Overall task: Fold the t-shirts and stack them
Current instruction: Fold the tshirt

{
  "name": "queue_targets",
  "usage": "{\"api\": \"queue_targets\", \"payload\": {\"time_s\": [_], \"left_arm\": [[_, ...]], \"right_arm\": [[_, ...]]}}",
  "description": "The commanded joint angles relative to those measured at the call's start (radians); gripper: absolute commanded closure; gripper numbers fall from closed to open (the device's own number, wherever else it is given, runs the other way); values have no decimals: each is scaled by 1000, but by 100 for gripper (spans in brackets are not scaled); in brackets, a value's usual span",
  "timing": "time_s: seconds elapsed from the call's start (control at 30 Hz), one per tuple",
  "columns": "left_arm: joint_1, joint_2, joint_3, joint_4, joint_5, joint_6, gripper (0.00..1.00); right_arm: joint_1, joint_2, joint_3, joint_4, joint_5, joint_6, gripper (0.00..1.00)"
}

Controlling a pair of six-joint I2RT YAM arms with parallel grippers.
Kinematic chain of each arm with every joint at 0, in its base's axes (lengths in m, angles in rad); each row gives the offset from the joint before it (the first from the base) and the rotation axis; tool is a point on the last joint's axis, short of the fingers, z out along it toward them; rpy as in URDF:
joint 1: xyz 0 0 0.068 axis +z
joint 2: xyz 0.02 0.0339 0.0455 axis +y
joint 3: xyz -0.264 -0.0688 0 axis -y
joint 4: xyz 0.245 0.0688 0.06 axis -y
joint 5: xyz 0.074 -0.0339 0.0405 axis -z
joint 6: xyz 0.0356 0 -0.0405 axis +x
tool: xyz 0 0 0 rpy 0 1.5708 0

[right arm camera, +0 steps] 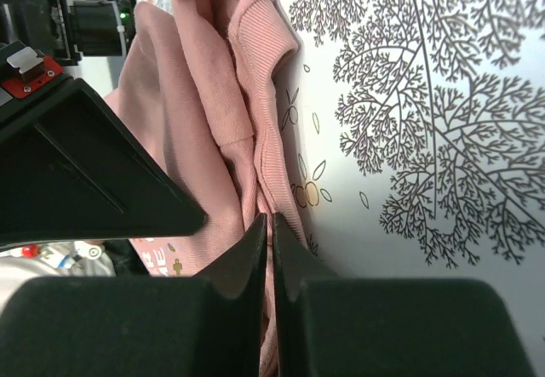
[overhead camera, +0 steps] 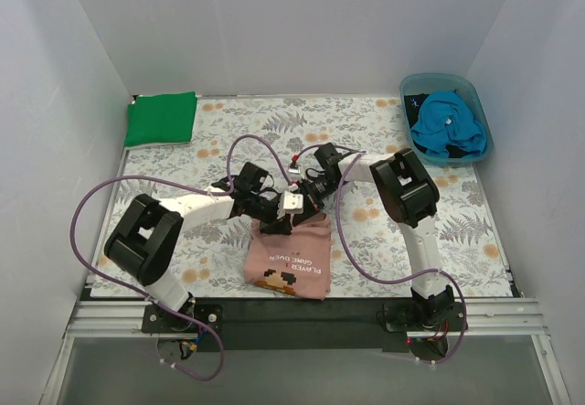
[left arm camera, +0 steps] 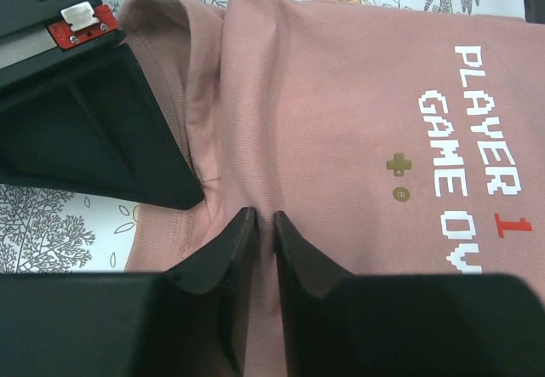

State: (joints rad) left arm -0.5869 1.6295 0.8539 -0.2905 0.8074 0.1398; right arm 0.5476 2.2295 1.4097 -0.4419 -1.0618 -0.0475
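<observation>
while both grippers pinch pink tee [overhead camera: 291, 257] top edge | table covering [overhead camera: 228, 122] bare beyond

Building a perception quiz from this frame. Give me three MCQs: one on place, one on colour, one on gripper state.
1. Where is the green t-shirt?
A. far left corner
B. in the tub
C. under the arms

2. What colour is the t-shirt in the teal tub?
A. pink
B. blue
C. green

3. What is the left gripper doing?
A. wide open
B. pinching the pink t-shirt
C. holding the tub

Answers:
1 A, it lies folded at the table's far left.
2 B, the blue t-shirt fills the tub.
3 B, its fingers close on a pink fold.
</observation>
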Motion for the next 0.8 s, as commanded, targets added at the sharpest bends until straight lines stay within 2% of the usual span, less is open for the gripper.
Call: {"api": "queue_targets", "payload": {"time_s": [0.0,0.13,0.43,0.77], "left_arm": [[-11,-8,25,-25,10,35,87],[-17,-23,33,-50,4,47,100],[-17,-88,80,-15,-27,52,100],[-10,-39,154,33,-74,87,100]], "right_arm": [[8,25,0,28,-20,9,90],[12,44,-5,31,-12,-2,92],[29,51,-38,38,-7,-17,93],[31,51,-48,43,-15,-22,93]]}}
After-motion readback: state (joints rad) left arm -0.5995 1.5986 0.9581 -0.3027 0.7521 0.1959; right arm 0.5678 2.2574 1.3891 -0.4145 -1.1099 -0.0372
